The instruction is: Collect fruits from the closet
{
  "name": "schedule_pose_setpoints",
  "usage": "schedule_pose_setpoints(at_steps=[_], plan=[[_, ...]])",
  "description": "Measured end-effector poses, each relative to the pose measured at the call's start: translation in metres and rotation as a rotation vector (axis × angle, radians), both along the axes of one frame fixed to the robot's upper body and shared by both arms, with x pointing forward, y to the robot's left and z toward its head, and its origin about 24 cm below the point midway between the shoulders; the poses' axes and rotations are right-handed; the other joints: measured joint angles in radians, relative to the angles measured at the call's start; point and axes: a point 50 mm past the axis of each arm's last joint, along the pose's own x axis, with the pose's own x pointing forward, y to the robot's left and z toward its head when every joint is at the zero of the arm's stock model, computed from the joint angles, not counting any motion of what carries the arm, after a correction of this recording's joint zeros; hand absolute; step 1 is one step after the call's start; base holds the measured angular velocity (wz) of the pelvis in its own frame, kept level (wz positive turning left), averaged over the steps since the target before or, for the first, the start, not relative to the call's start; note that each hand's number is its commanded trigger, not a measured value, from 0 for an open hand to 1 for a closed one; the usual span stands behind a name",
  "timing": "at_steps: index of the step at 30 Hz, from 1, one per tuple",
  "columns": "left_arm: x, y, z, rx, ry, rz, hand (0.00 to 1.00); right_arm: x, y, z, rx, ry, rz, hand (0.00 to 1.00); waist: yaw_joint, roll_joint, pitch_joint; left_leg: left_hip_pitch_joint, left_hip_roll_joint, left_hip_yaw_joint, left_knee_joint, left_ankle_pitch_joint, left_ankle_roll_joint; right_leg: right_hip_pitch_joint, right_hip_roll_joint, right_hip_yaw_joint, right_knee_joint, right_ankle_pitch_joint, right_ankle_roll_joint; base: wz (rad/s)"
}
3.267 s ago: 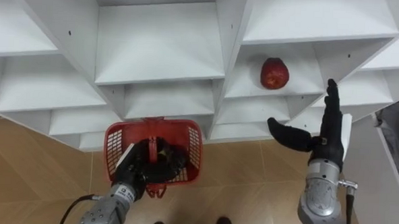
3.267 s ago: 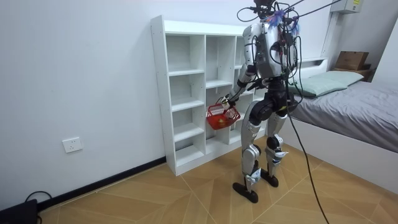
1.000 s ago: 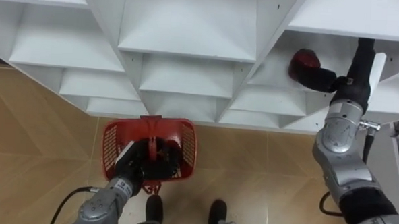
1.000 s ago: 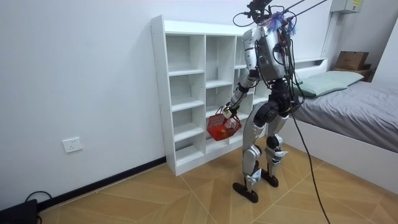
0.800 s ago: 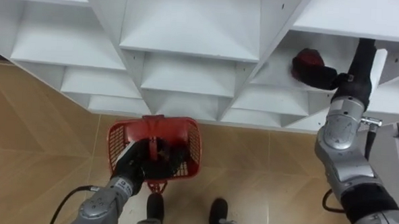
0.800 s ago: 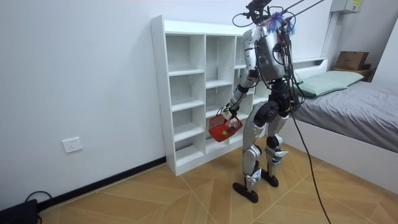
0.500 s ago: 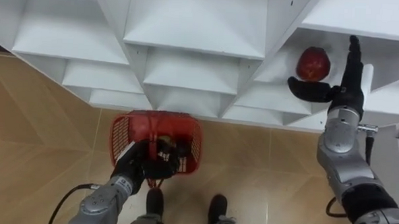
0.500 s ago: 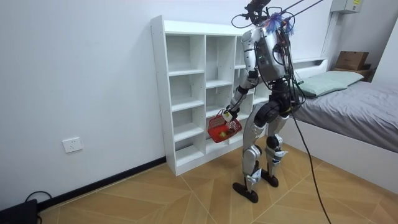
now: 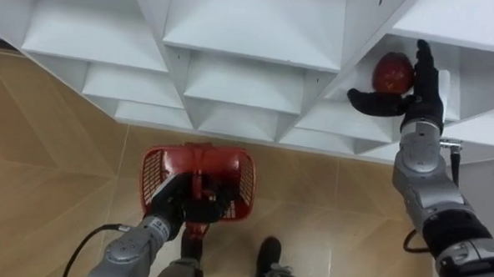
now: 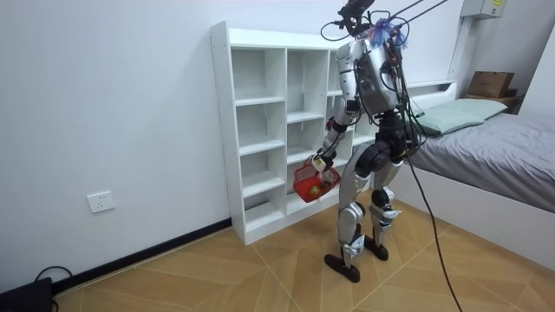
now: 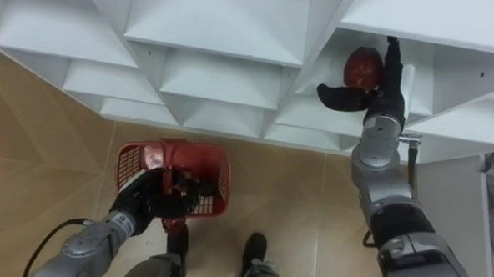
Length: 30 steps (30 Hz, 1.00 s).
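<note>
Presently the robot stands upright on the wooden floor [image 10: 260, 269], close in front of the white closet [image 10: 260, 130], facing its open compartments. A bed [image 10: 512, 143] lies behind it at the room view's right.

Fruit: one red apple [image 9: 392, 72] sits on a shelf in the closet's right-hand column, as seen from the head camera. It is near the front edge of that shelf.

Right hand [image 9: 417, 100]: raised to the apple's shelf and not closed. Its fingers [image 9: 422, 63] are straight and point upward along the apple's right side, touching or just beside it; I cannot tell which. The thumb [image 9: 370, 100] is spread wide to the left and lies just below the apple. Nothing is curled round the fruit, so it rests on the shelf and is not gripped.

Left hand [image 9: 180, 204]: held low in front of the body, fingers curled round the handle of a red basket [image 9: 151, 169]. The basket hangs over the floor, just clear of the closet's lower shelves, under the middle column. In the room view it hangs tilted at about the height of the robot's thighs. Its contents cannot be made out through the mesh and the hand.

The apple and basket are well apart, the apple high at the right and the basket low at the left.
</note>
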Motion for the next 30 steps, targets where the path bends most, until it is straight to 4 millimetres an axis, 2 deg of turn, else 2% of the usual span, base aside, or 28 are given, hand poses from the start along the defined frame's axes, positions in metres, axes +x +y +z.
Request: schedule_pose_setpoints(at_steps=[10,11,12,13,14,17,21,30], plan=[[-0.002,0.003,-0.003,0.011,0.027,0.005,1.00,-0.001,-0.006,-0.001,-0.034,0.020,-0.003,0.00,0.002,0.000,0.0002,-0.018,0.000,-0.008,0.011,0.001,0.001,-0.009,-0.002,-0.010,0.002,0.000,0.000,0.02],[-0.003,0.004,-0.003,0.015,0.030,0.008,1.00,0.000,-0.006,0.000,-0.035,0.016,-0.005,0.08,0.002,0.000,0.0002,-0.021,-0.001,-0.008,0.011,0.001,0.002,-0.013,-0.002,-0.013,0.002,0.000,0.000,0.00],[-0.003,0.005,-0.003,0.020,0.033,0.009,1.00,0.000,-0.006,0.001,-0.035,0.012,-0.008,0.58,0.002,0.000,0.0002,-0.023,-0.001,-0.008,0.011,0.001,0.002,-0.015,-0.003,-0.014,0.003,0.000,0.000,0.00],[-0.003,0.006,-0.003,0.021,0.033,0.009,1.00,0.000,-0.006,0.001,-0.035,0.011,-0.009,0.95,0.002,0.000,0.0001,-0.023,-0.001,-0.008,0.011,0.001,0.002,-0.015,-0.003,-0.014,0.003,0.000,0.000,0.00],[-0.003,0.007,-0.003,0.024,0.033,0.010,1.00,0.001,-0.006,0.002,-0.035,0.008,-0.013,1.00,0.002,0.000,0.0002,-0.024,-0.001,-0.008,0.011,0.001,0.002,-0.016,-0.003,-0.014,0.003,0.000,0.000,0.00],[-0.002,0.007,-0.003,0.023,0.031,0.011,1.00,0.001,-0.009,0.004,-0.037,-0.002,-0.039,1.00,0.001,0.000,0.0002,-0.025,-0.005,-0.010,0.010,0.002,0.003,-0.019,-0.005,-0.014,0.007,0.000,0.000,0.01],[0.000,0.004,-0.001,0.016,0.023,0.007,1.00,0.000,-0.026,0.010,-0.043,-0.010,-0.100,1.00,-0.001,0.000,0.0003,-0.026,-0.017,-0.010,0.008,0.006,0.009,-0.027,-0.018,-0.012,0.026,-0.007,0.006,0.04],[-0.001,0.004,-0.002,0.023,0.032,0.008,1.00,0.000,-0.027,0.009,-0.047,0.003,-0.106,1.00,0.001,-0.003,0.0019,-0.030,-0.019,-0.011,0.010,0.008,0.012,-0.031,-0.019,-0.011,0.033,-0.009,0.007,0.00]])
